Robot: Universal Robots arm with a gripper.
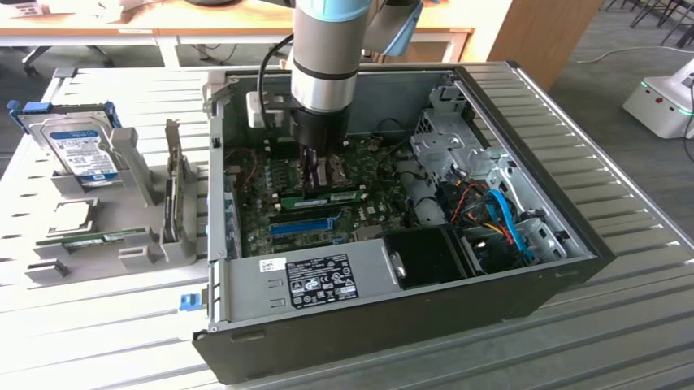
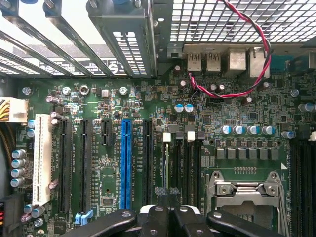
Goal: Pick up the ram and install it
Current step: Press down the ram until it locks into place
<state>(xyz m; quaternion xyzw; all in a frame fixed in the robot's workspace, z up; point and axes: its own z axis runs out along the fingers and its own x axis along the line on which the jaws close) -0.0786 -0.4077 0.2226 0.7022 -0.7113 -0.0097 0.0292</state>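
The slatted grey bench (image 1: pixel 607 341) carries everything, and the biggest thing on it is the open computer case (image 1: pixel 358 325), lying on its side with its insides facing up. My arm (image 1: pixel 325 49) comes down into it from the far side. On the floor of the case sits the green main board (image 2: pixel 98 98), with a long blue slot (image 2: pixel 126 163) among the black ones. Left of the case in the exterior view stands a grey rack (image 1: pixel 141 252). It holds a silver hard drive (image 1: pixel 84 150) with a blue label at its far end, a dark expansion card (image 1: pixel 171 191) on edge at its right side, and a second green stick (image 1: pixel 103 238) lying flat at its near end. My jaws (image 1: pixel 320 177) are closed, low over the middle of the board. The ram (image 1: pixel 331 197) stands on edge on the board just below them, on the near side; whether I touch it I cannot tell
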